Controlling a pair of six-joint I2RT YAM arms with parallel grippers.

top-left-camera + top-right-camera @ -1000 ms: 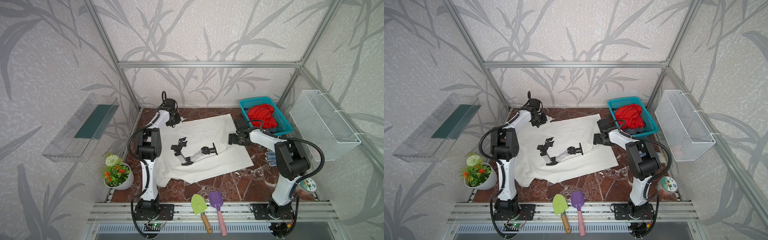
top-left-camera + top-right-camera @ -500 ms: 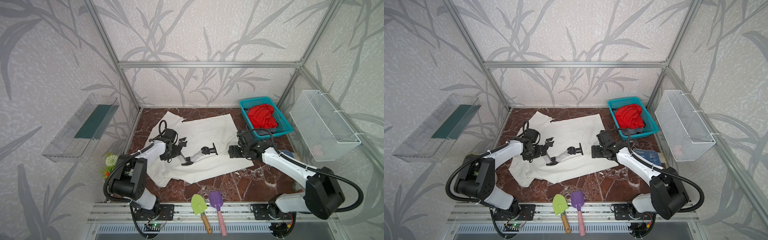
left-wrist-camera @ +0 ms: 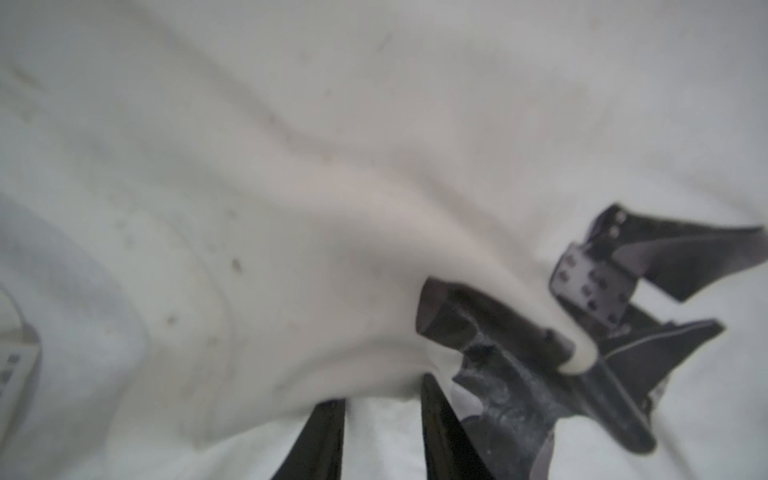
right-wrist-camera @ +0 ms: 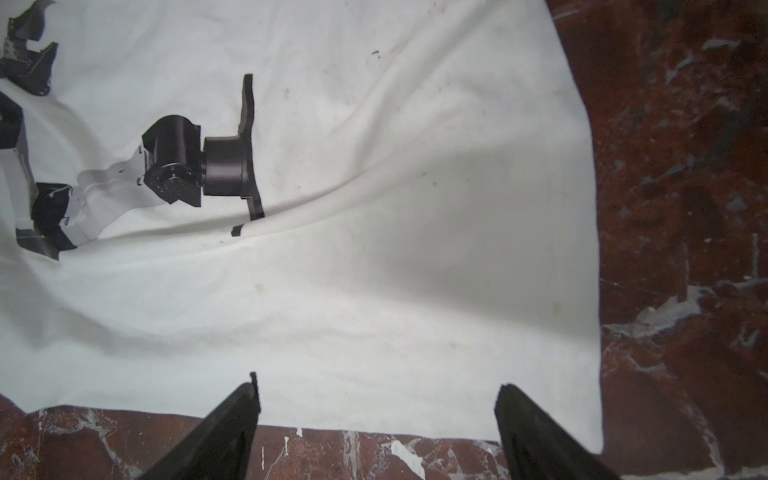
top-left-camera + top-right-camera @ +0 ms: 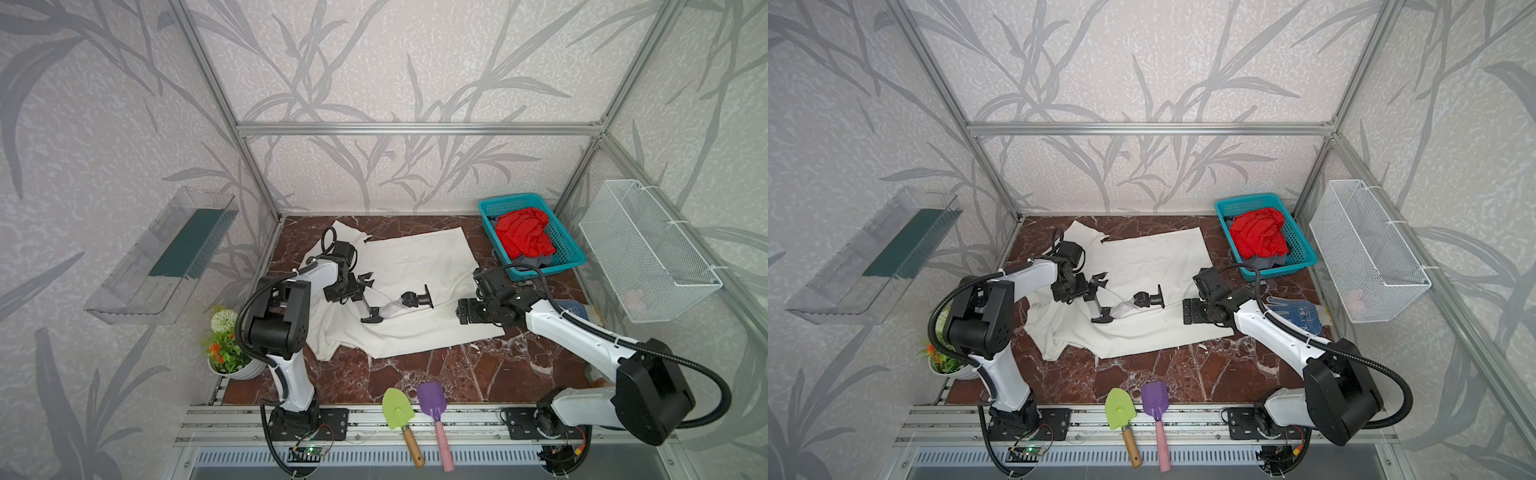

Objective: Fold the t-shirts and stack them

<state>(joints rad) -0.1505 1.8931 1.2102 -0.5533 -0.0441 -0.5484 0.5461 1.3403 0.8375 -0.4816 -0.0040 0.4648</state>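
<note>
My left gripper (image 3: 382,399) was low over the cream-white t-shirt (image 5: 415,266), which lay spread mid-frame. Its fingers were narrowly parted at a raised fold, and I could not tell whether they gripped it. My right gripper (image 4: 378,386) hung spread wide over the shirt's lower-right corner. The red t-shirt (image 5: 523,232) lay in the basket (image 5: 564,245), upper right.

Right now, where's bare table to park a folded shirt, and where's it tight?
Best: bare marble table between the cream shirt's near hem and the green trowel and purple trowel. Thinner strip between its far hem and the back wall. Crowded: right side, with teal basket, glove, right arm; left side, with left arm, flower pot.
</note>
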